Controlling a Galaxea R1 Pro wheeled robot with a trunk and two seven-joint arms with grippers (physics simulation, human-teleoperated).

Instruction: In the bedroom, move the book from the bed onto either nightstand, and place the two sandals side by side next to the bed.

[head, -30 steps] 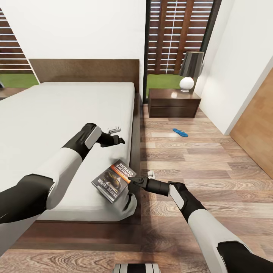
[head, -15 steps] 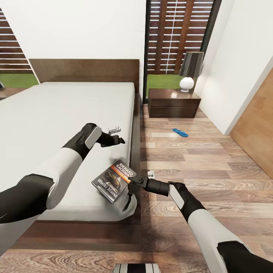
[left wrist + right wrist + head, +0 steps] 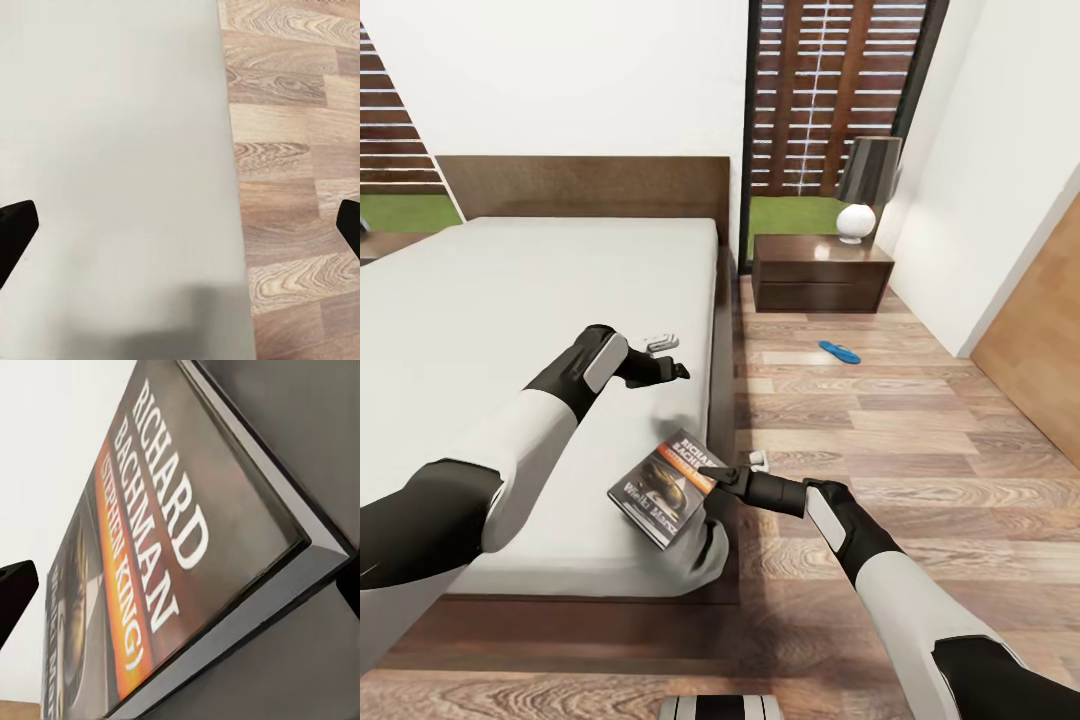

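Observation:
The book (image 3: 668, 487) lies near the bed's (image 3: 530, 300) foot corner, at the mattress edge closest to the floor. Its dark cover with white name and orange band faces up, and it is seen close up as the book (image 3: 150, 555) in the right wrist view. My right gripper (image 3: 722, 478) is open at the book's near corner, its fingers spread wide on either side of the corner. My left gripper (image 3: 678, 370) hovers open over the mattress edge (image 3: 112, 150), holding nothing. One blue sandal (image 3: 839, 351) lies on the floor in front of the nightstand (image 3: 820, 270).
A lamp (image 3: 860, 190) with a dark shade stands on the nightstand, leaving bare top beside it. The tall black-framed window (image 3: 830, 100) is behind it. White wall and a wooden panel (image 3: 1040, 350) bound the right side. Wood-plank floor (image 3: 880, 430) runs along the bed.
The whole view has shifted slightly, so the camera moved. The book looks a little turned and tipped by the right gripper at its corner. The left arm has not moved.

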